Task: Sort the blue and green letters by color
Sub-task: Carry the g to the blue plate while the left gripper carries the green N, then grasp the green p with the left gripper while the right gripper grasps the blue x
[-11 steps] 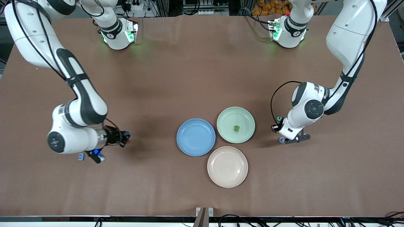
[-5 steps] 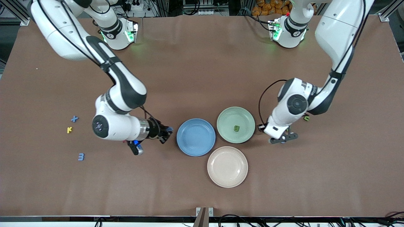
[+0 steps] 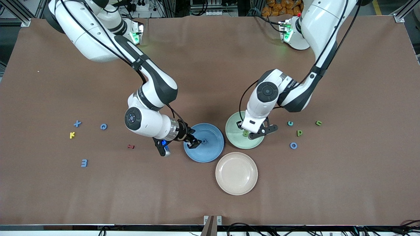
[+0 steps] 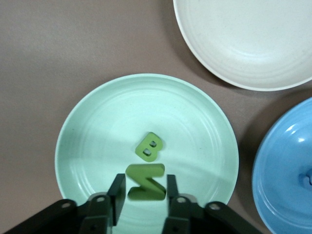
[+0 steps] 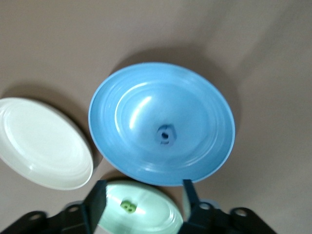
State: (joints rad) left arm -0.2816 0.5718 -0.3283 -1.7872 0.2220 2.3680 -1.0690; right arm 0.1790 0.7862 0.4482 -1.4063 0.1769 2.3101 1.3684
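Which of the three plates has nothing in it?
The cream plate, nearest the front camera. The blue plate holds one blue letter; the green plate holds a green B.

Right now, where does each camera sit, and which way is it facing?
Front: high across the table, facing both arms over the blue plate and green plate.
Left wrist: looks down past the left gripper, shut on a green letter.
Right wrist: looks down past the open right gripper at a blue letter.
All views share both plates.
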